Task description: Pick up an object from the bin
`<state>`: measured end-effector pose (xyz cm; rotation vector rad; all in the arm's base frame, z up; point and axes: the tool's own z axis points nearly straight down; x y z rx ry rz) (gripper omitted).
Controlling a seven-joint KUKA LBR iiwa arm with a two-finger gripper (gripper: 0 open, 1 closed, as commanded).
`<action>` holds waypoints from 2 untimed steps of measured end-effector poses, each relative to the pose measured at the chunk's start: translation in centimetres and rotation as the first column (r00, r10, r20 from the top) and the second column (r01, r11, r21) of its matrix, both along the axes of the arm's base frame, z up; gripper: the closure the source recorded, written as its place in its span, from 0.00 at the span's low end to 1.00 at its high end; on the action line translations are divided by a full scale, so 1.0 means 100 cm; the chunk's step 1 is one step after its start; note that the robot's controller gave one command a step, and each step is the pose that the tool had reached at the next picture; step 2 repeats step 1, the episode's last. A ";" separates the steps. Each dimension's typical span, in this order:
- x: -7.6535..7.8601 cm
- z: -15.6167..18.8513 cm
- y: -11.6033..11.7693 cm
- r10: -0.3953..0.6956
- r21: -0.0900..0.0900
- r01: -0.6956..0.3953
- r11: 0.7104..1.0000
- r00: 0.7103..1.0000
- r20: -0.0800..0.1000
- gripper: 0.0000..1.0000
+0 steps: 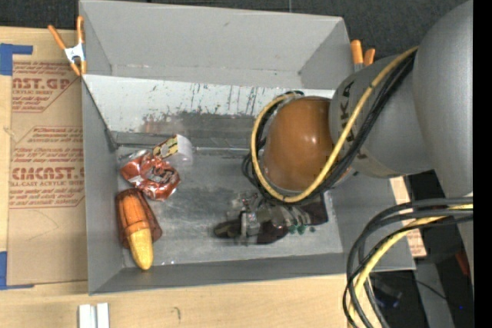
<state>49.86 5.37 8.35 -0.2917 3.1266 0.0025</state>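
The arm (400,127) dips low over the bin's (207,34) near-right floor, I'd guess to reach something small and dark (229,229) (jaws apart or together, I cannot tell). A red crinkled packet (150,174) and a corn toy (137,230) lie well left.

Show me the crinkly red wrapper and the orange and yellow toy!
crinkly red wrapper (150,174), camera view, on the middle of its red crumpled part.
orange and yellow toy (132,220), camera view, on its orange body above the yellow tip.
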 end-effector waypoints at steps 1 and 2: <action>0.013 0.195 0.007 0.015 -0.001 -0.015 1.000 1.000 0.007 1.00; 0.013 0.195 0.007 0.015 -0.001 -0.015 1.000 1.000 0.007 1.00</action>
